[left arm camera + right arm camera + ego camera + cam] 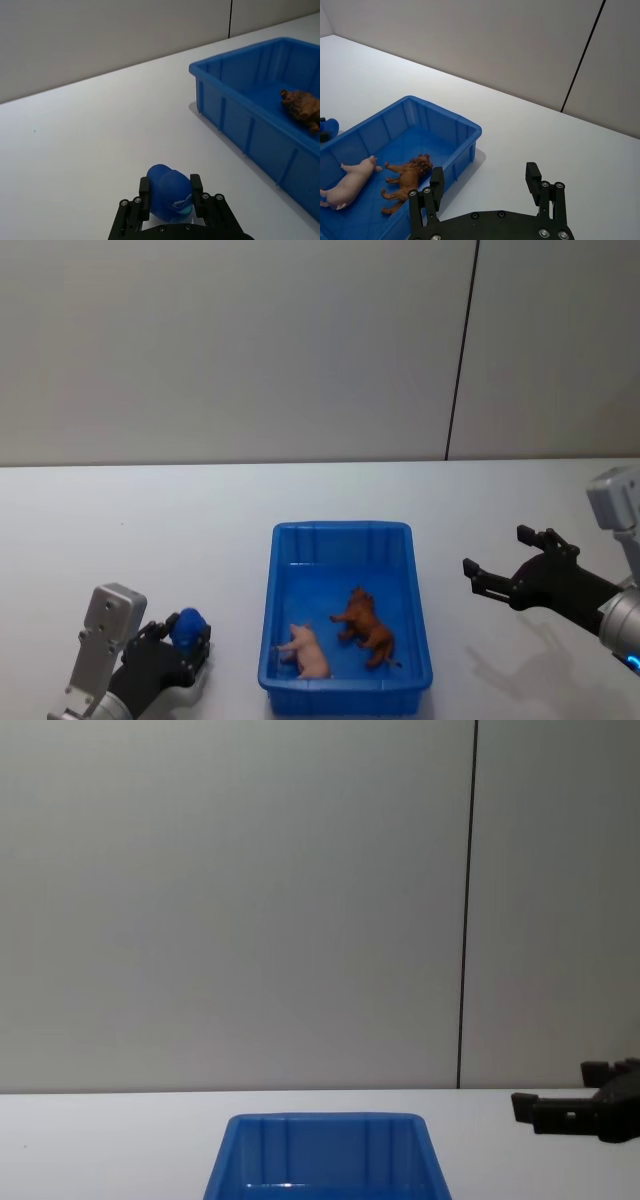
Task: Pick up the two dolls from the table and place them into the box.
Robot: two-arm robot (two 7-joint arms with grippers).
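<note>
Both dolls lie inside the blue box (340, 530) at the table's (150, 530) front centre: the pale pink one (308, 650) on the left, the reddish-brown one (368, 628) beside it on the right. The right wrist view shows the pink doll (350, 182) and the brown doll (407, 177) on the box (445, 111) floor. My left gripper (190, 635) is in motion left of the box, shut on a small round blue toy (169, 192). My right gripper (496, 550) hovers right of the box, open and empty, and appears again as the right gripper (485, 171).
A grey wall with a dark vertical seam (460, 350) stands behind the table. White tabletop stretches to either side of the box and behind it. From the chest view the box's far wall (325, 1145) and the right gripper (555, 1088) are seen side on.
</note>
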